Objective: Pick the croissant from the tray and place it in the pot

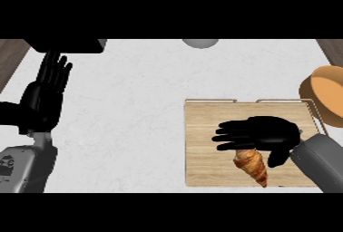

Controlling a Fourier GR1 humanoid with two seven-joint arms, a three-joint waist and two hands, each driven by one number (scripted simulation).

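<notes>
Croissant (252, 166) on the tray (208, 136), near its front edge, tip toward the front. Step in hand, by judgement: the grasp, not yet a lift. Right hand (262, 134) poised over the croissant's broad end, fingers extended and only slightly bent, thumb down beside the pastry; contact cannot be confirmed. Next move calls for closing on the croissant, then carrying it to the pot (328, 93) at the worktop's right edge. Left hand (46, 93) rests open by the left edge.
</notes>
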